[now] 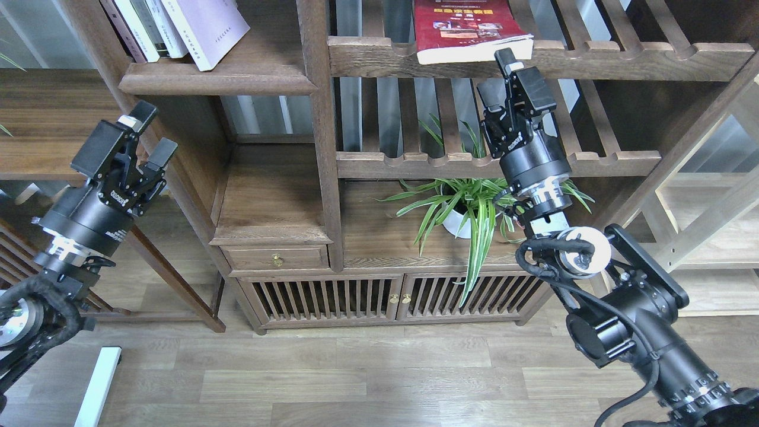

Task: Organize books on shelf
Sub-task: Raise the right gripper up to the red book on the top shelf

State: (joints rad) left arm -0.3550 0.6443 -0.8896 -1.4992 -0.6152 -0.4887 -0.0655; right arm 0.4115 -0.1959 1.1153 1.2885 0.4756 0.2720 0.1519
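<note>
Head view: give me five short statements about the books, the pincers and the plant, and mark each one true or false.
1. The red book lies flat on a slatted shelf, its page edge overhanging the front rail. True.
2. The right pincer is clamped on the red book. False: it is open and empty, just below the book's front edge.
3. The left pincer holds a white book. False: it is open and empty, below the solid shelf.
4. The lavender book leans on the solid shelf beside other books. True.
5. The potted plant stands on the top slatted shelf. False: it stands on the cabinet top below.
</note>
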